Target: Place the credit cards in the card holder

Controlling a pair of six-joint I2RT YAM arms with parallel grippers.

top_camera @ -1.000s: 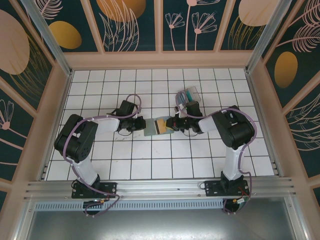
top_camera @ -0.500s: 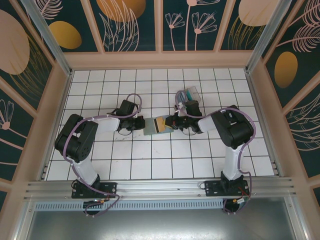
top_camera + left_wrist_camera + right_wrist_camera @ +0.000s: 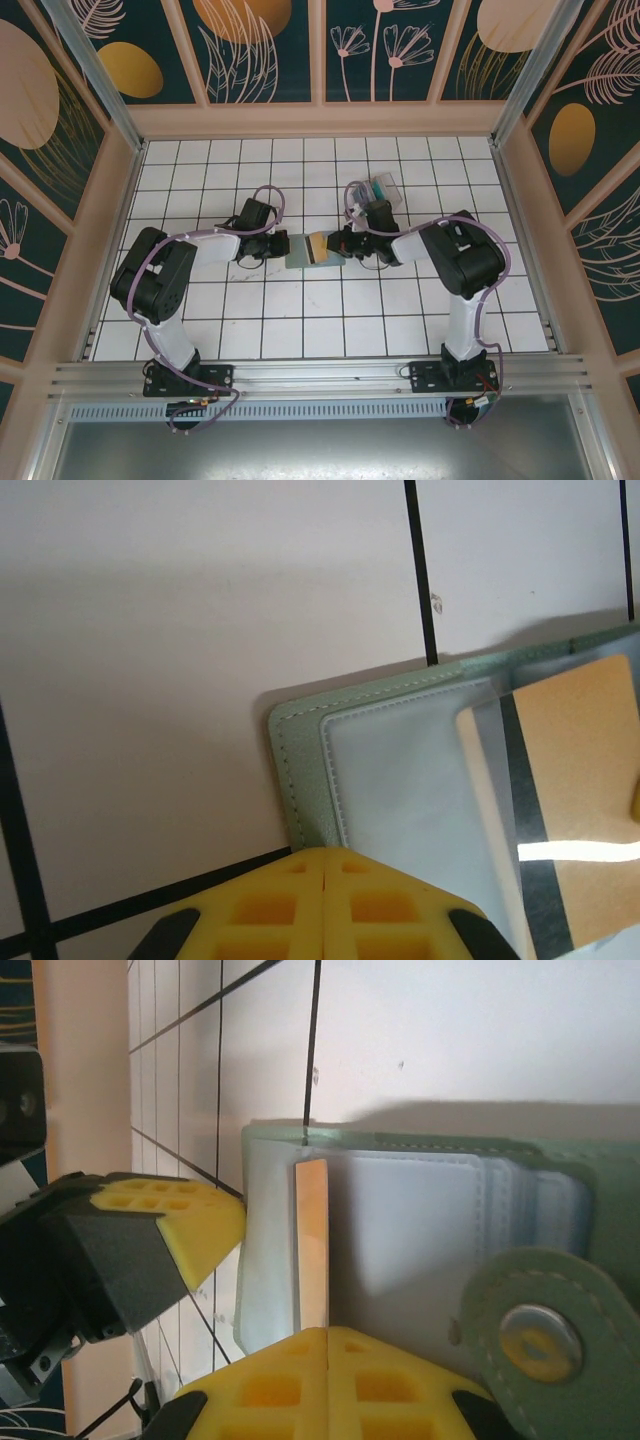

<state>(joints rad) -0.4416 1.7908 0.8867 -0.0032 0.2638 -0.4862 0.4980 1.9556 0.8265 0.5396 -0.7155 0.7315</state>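
The sage-green card holder (image 3: 298, 253) lies open on the tiles between the two arms, its pale pockets (image 3: 400, 780) facing up. My left gripper (image 3: 327, 852) is shut on its left edge, and its yellow tip (image 3: 235, 1222) meets that edge in the right wrist view too. My right gripper (image 3: 327, 1332) is shut on a tan credit card (image 3: 575, 790) with a black stripe. That card (image 3: 312, 1245) lies slanted, face up, over the holder (image 3: 420, 1230), its far end under a clear pocket sheet. More credit cards (image 3: 381, 188) lie in a bunch behind the right arm.
The holder's snap tab (image 3: 540, 1340) lies by my right fingers. The white tiled floor (image 3: 300, 330) is walled by pale wood on three sides (image 3: 520, 230). Both arms (image 3: 200, 245) reach in low toward the middle.
My right gripper has slid a little to the left with the tan card, further over the holder. My left jaws have closed the last bit on the holder's edge.
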